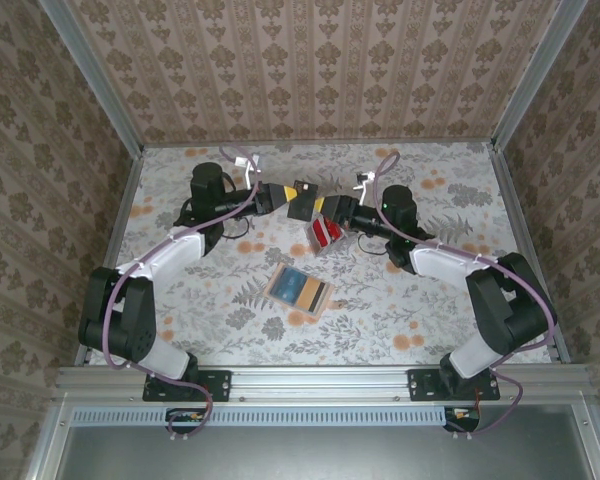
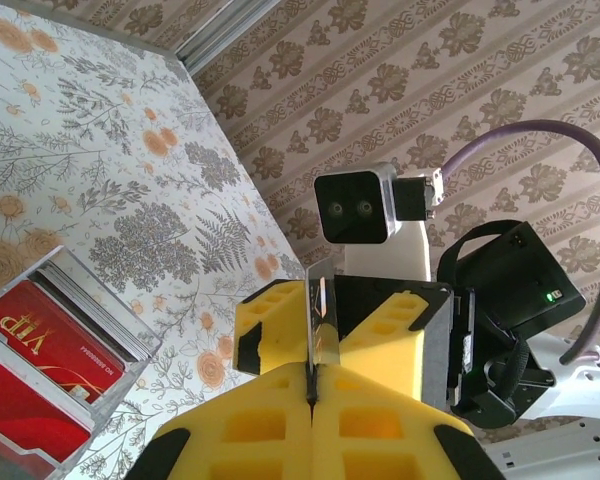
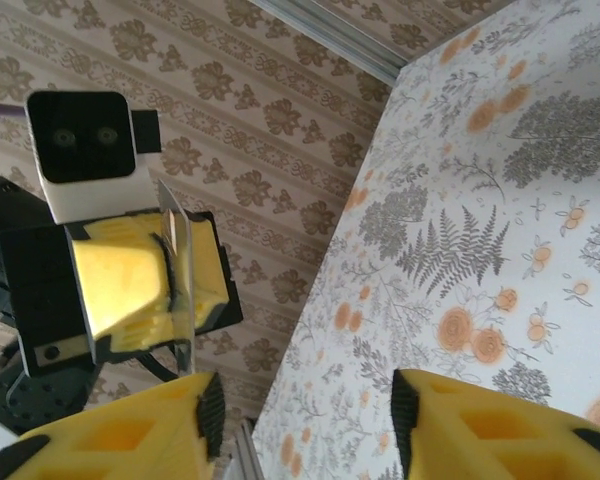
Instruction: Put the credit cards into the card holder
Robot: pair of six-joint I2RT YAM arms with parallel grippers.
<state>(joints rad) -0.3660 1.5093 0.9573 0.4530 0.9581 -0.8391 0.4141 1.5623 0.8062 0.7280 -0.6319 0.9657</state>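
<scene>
Operator: Where is the card holder [image 1: 298, 288] lying?

Observer: It lies open and flat on the flowered table [image 1: 430, 300], with the bluish inside turned up and a tan border around it. Of all the things it is nearest to the arm bases, about midway between them, and apart from both grippers.

Operator: And the credit cards [image 1: 326, 233]?

Observer: They are just behind the card holder, a little to its right, not touching it. The red cards are packed in a clear tray [image 2: 130, 345]. On the front card I can read "VIP" in gold letters.

Operator: How are the hands?

Observer: Both are behind the card holder, beyond the tray, and raised over the table. They face one another, tip to tip. The left gripper [image 2: 313, 400] comes from the card holder's left side. Its yellow fingers are pressed together and clamp a thin card [image 2: 320, 310] by one end. This card is black.

Operator: Does the right one hold it too?

Observer: No. The right gripper [image 3: 305, 415] comes from the card holder's right side, with its fingers [image 3: 480, 430] wide apart. The thin card stands in the gap between them and they do not press it.

Operator: And behind them?

Observer: The patterned back wall [image 1: 320, 70], farthest from the card holder.
</scene>
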